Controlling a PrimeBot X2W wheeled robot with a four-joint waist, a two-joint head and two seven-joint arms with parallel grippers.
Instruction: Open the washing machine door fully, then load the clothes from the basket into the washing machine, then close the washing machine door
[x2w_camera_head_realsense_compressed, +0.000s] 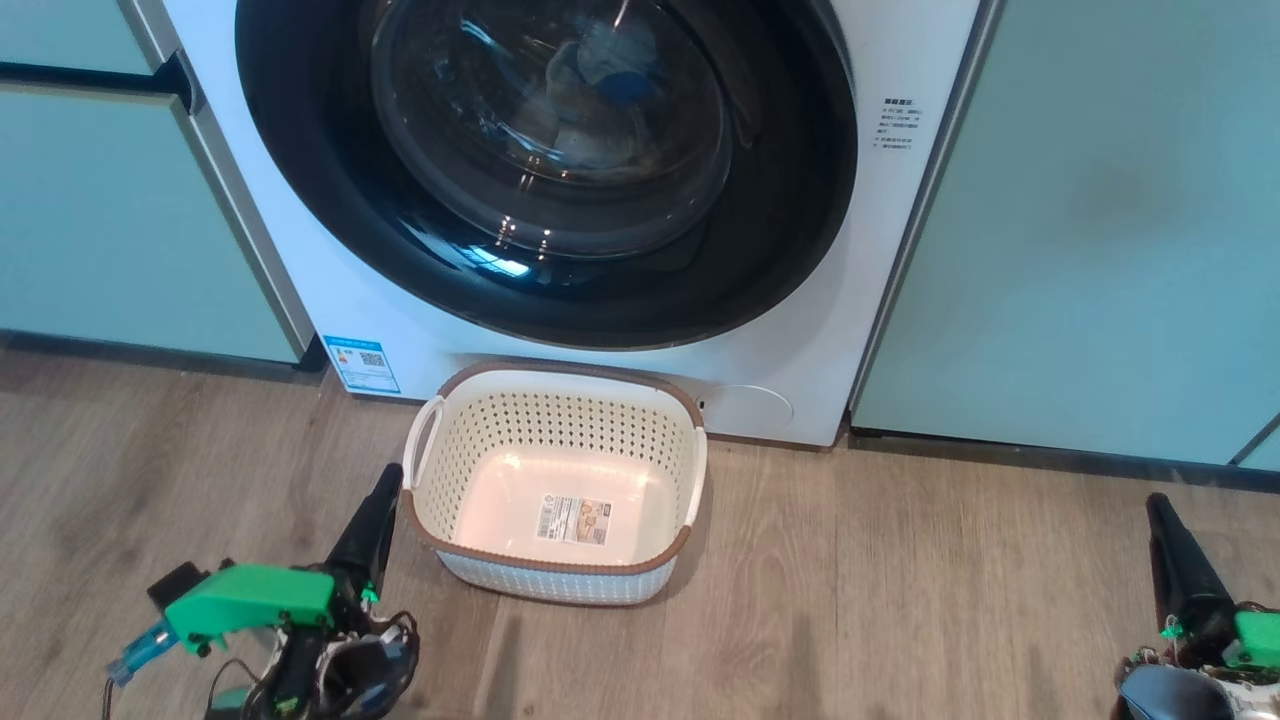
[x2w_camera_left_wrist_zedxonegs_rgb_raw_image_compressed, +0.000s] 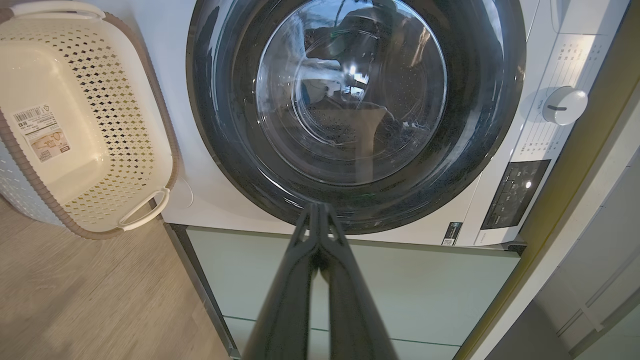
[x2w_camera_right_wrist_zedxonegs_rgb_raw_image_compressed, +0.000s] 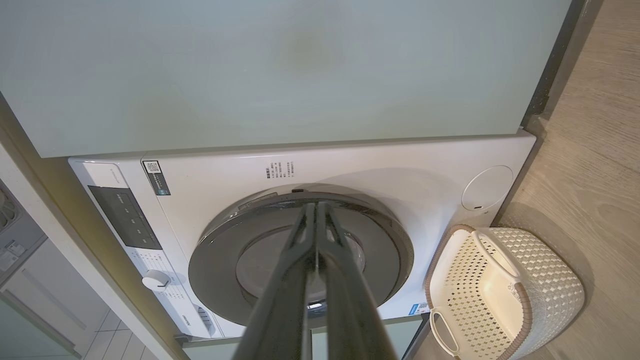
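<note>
Washing machine door, the big round glossy black-rimmed one with the bulging clear glass bowl (x2w_camera_head_realsense_compressed: 545, 170), is seen shut against the front of the large white front-loading washing machine (x2w_camera_head_realsense_compressed: 800, 330). No gap can be made out along its rim in the head view or either wrist view, though whether the latch has actually caught can't be told from looks alone.

Behind the glass a small bright blue piece with some pale fabric under it (x2w_camera_head_realsense_compressed: 610, 75) can be picked out, so the clothes are judged to be in the drum. It's blurred by reflections, mind.

Just in front of the machine, on the wood-look floor (x2w_camera_head_realsense_compressed: 900, 600), the small cream perforated plastic basket with the brown rim and white handles (x2w_camera_head_realsense_compressed: 560, 585) is parked. Nothing is left in it; the label on its base is fully exposed.

Left pincer (x2w_camera_left_wrist_zedxonegs_rgb_raw_image_compressed: 317, 210) and right pincer (x2w_camera_right_wrist_zedxonegs_rgb_raw_image_compressed: 316, 207) are both held back low, well apart from door and basket, each with its two long dark fingers pressed together and nothing pinched.

So all three steps look done: loaded, emptied, closed. At most, a check that the door is properly latched might be left.

Pale-green flat cabinet doors (x2w_camera_head_realsense_compressed: 1100, 200) on both sides aren't involved.
</note>
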